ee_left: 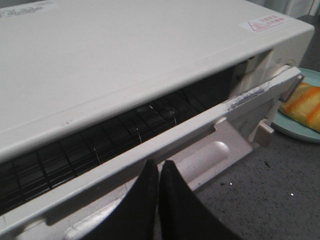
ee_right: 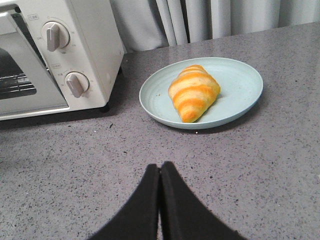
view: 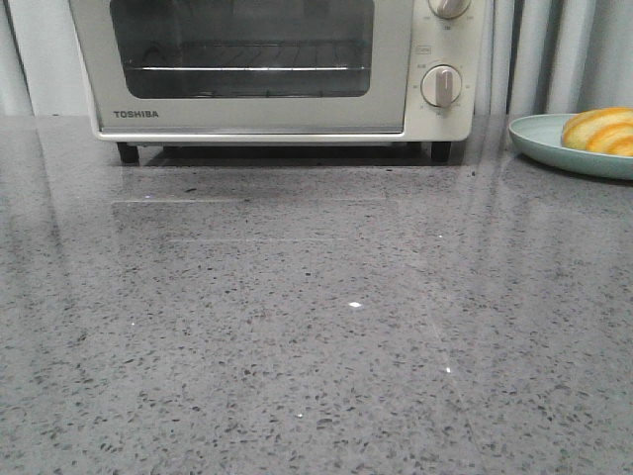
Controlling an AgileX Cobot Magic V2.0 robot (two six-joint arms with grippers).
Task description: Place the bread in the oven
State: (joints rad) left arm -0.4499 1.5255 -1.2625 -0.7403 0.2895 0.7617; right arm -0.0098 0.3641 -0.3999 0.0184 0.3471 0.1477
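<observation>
Above the oven, the left end effector is closed and empty beside the slightly open door; it may miss the handle. Right end effector, closed, empty, faces bread on plate.

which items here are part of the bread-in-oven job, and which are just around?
Job:
- bread, lying on the plate
- oven, door slightly ajar at the top in the left wrist view
- left claw, shut, at the door's top edge
- right claw, shut, empty, short of the plate

Just around:
- plate
- grey countertop
- curtain
</observation>
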